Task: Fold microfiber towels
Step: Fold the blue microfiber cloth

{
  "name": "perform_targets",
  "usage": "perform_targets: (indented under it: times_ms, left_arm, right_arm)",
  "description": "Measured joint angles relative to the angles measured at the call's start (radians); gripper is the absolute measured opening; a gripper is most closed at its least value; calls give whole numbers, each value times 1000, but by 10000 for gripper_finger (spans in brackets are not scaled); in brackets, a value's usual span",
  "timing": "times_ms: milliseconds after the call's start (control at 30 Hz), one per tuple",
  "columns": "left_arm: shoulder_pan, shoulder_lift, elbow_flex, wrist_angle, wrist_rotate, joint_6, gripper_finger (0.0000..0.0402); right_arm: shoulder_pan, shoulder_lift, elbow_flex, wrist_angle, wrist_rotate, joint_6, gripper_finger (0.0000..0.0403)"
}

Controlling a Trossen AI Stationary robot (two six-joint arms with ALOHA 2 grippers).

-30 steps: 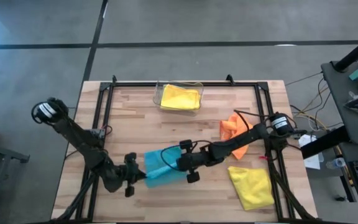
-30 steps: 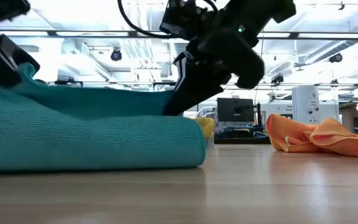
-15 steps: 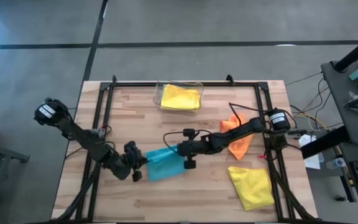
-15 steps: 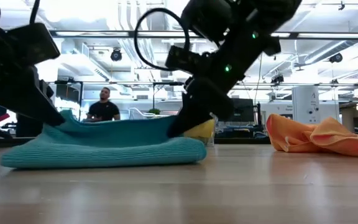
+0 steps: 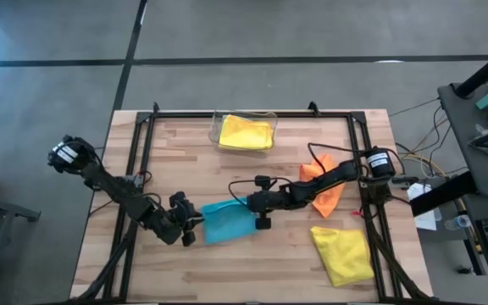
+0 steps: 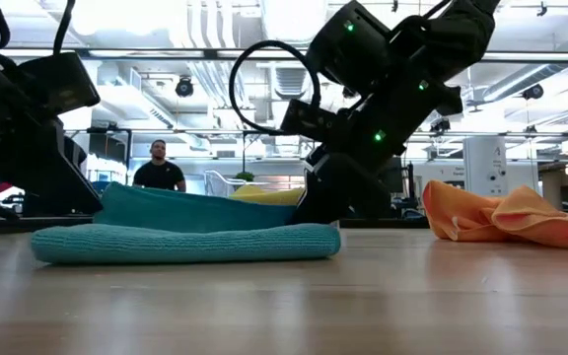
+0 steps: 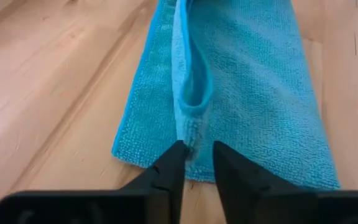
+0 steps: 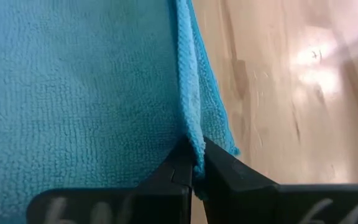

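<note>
The light blue towel (image 5: pixel 227 224) lies folded over on the wood table, near its middle. My left gripper (image 5: pixel 196 222) is slightly open at the towel's left end, and my right gripper (image 5: pixel 244 203) is shut on its far right end. A yellow towel (image 5: pixel 246 132) lies in the clear bin at the far edge. The orange towel (image 5: pixel 320 181) lies crumpled at the right. A second yellow towel (image 5: pixel 343 252) lies flat at the near right. The pale green towel is out of view. My left gripper has the raised edge of the towel's upper layer (image 7: pixel 191 138) between its two fingers, coming low from the table's left. That edge stands as a ridge above the lower layer, which lies flat on the table. My right gripper pinches the same raised edge at its other end (image 8: pixel 192 142) between its two fingers, coming low from the table's right. The edge runs as a ridge away from the fingers; the rest of the towel lies on the table.
The clear bin (image 5: pixel 220 124) stands at the far edge. Black frame rails (image 5: pixel 139 161) run along the table's left and right sides. Bare wood lies near the front edge (image 5: pixel 244 271). A person (image 6: pixel 159 168) stands in the room beyond the table.
Both grippers have gone down and toward the table's far edge with the blue towel's upper layer. The towel, first a tall bulging fold, now lies low and flat, with only the held edge slightly raised.
</note>
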Motion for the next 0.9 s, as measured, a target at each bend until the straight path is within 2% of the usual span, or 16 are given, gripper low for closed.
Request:
perform_targets:
  times_ms: [200,367,467,633,900]
  left_arm:
    - [0,0,4,0,-2,-12,117]
    - [0,-4,14,-48,-3,-13,132]
    - [0,-12,33,-110,-4,-16,132]
    - [0,-48,60,-202,-6,-17,132]
    - [0,-116,90,-270,-27,-13,132]
  right_arm:
    - [0,0,-2,3,0,-1,10]
    - [0,0,-2,8,-2,-49,35]
    - [0,0,-2,8,-2,-56,67]
    - [0,-2,-2,9,3,-68,142]
    - [1,-6,61,-45,21,-73,247]
